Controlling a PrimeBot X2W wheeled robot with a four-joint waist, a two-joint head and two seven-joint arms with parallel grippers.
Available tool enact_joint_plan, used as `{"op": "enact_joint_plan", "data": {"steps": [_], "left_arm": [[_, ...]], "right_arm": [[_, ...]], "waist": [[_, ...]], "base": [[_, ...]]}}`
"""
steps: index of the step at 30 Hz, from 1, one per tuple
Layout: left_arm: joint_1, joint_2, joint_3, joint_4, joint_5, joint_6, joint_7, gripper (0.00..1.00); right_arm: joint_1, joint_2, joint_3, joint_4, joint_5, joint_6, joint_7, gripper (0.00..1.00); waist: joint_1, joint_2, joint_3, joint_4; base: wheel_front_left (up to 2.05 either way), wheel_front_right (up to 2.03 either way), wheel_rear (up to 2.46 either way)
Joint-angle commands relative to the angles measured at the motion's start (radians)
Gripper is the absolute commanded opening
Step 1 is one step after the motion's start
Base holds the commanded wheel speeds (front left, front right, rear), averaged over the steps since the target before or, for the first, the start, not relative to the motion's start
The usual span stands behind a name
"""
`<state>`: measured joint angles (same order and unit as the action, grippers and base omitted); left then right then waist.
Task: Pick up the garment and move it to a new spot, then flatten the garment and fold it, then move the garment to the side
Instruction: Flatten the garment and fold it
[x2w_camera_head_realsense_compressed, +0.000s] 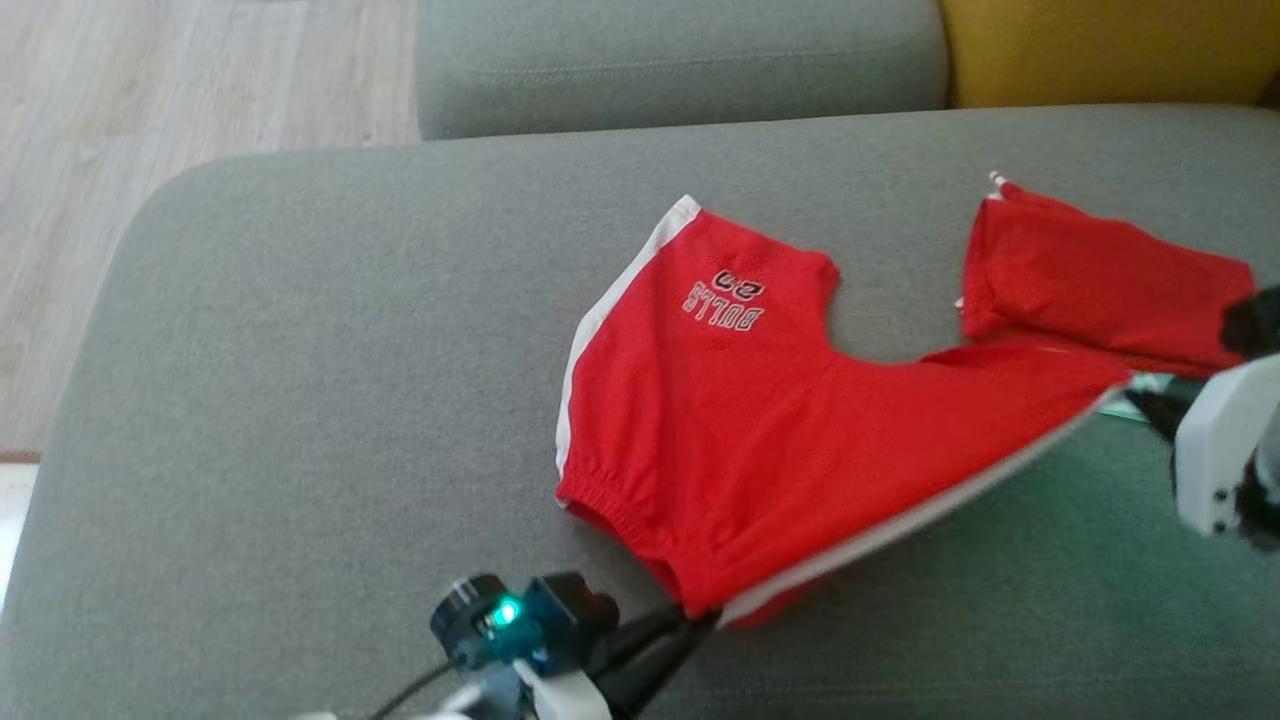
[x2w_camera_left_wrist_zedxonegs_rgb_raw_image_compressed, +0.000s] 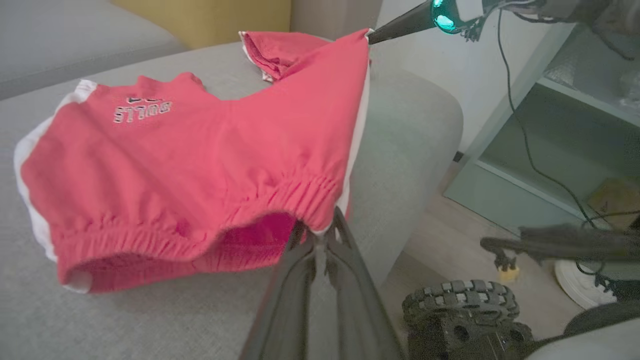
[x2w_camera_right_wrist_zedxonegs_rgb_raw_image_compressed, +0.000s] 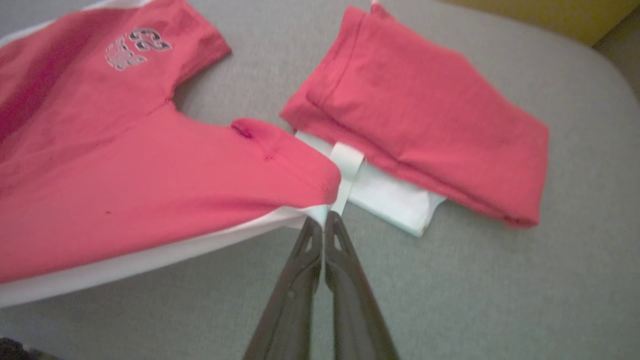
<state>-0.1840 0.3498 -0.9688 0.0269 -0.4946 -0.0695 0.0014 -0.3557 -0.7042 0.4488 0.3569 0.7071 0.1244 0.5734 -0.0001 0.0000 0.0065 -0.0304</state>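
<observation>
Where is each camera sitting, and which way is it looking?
Head view: on the robot's head, looking down at the red shorts on the grey sofa cushion; left gripper at the bottom, right gripper at the right edge.
Left wrist view: on the left wrist, looking along its fingers across the waistband toward the right gripper; a black wheel sits below.
Right wrist view: on the right wrist, looking down its fingers at the shorts' white-edged corner.
Shared: head and left wrist views show both grippers and the BULLS print.

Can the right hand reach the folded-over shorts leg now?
Likely not yet: the right hand is shut on the white side stripe of the shorts. The folded leg lies just beyond, nothing between, so letting go should free the way.
</observation>
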Motion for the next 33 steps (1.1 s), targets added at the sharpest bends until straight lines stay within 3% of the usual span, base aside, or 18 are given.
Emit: {"op": "enact_joint_plan", "data": {"steps": [1,8,15,24,33], "left_arm": [[-0.054,0.022,0.055,-0.041,-0.005,0.013,-0.003,0.0],[-0.12,0.01,0.109,-0.058,-0.016,0.031,-0.02,0.0],[-0.191,0.001,0.15,-0.038,-0.027,0.024,-0.042,0.0],[-0.287,-0.033,0.176,0.033,-0.036,0.001,-0.078,0.0],[-0.379,-0.1,0.144,0.168,-0.042,-0.034,-0.123,0.0]], "right_arm": [[-0.021,-0.033,-0.042,-0.052,-0.027,0.006,0.006,0.0],[-0.083,0.029,-0.138,-0.144,-0.119,0.006,0.065,0.0],[-0.232,0.082,-0.15,-0.151,-0.197,0.006,0.09,0.0],[-0.452,0.13,-0.096,-0.04,-0.266,0.006,0.071,0.0],[-0.606,0.146,0.03,0.169,-0.329,0.006,0.031,0.0]], "waist": [[0.0001,0.0,0.013,0.015],[0.0001,0.0,0.065,0.078],[0.0001,0.0,0.135,0.155],[0.0001,0.0,0.231,0.255],[0.0001,0.0,0.305,0.331]], "base": [[0.0,0.0,0.0],[0.0,0.0,0.0],[0.0,0.0,0.0],[0.0,0.0,0.0],[0.0,0.0,0.0]]}}
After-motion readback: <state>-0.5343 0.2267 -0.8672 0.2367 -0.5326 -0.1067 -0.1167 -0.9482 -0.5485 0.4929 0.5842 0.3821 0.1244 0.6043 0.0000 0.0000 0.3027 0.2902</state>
